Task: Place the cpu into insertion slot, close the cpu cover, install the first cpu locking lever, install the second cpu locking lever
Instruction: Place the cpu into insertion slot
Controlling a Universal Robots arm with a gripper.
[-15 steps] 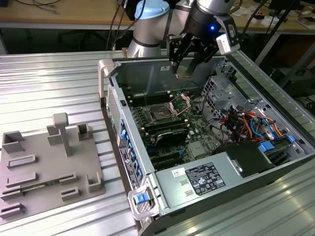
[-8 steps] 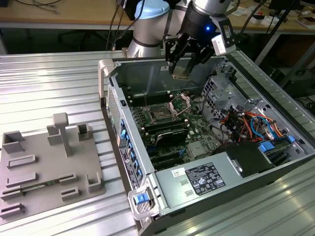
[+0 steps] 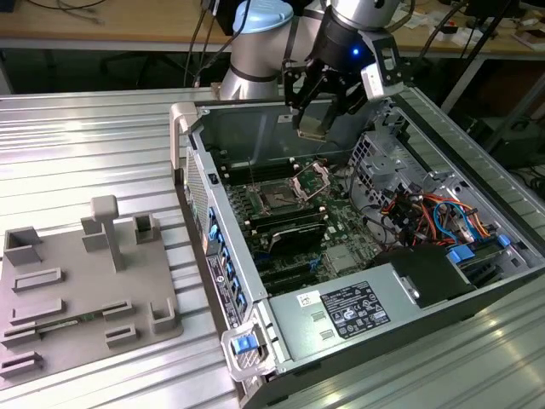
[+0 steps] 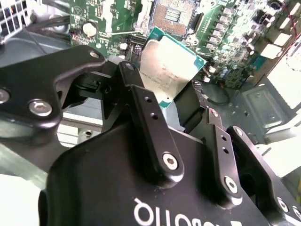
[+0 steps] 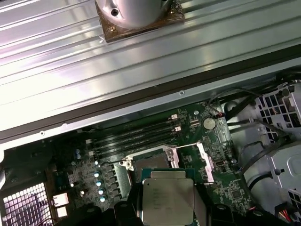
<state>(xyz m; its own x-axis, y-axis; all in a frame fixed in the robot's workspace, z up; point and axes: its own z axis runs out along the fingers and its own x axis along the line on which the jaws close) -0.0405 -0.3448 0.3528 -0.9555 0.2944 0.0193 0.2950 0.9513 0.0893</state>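
Setting: robotics laboratory or workshop. Evidence: ribbed aluminium table point(image 3: 85, 145); wooden workbench point(image 3: 128, 24) behind it, strewn with cables point(image 3: 81, 10); robot arm point(image 3: 255, 51) at the table; opened desktop computer case point(image 3: 223, 273), motherboard point(image 3: 294, 243) exposed; grey fixture plate point(image 3: 60, 256) with moulded holders.

Computer case point(image 3: 197, 175) lay on the table point(image 3: 85, 136), fixture plate point(image 3: 81, 277) at the exterior view's left.
The gripper point(image 3: 315, 115) held the cpu point(image 4: 169, 70) above the motherboard point(image 3: 339, 228); the cpu cover point(image 3: 312, 179) stood just beside the insertion slot point(image 3: 277, 198).
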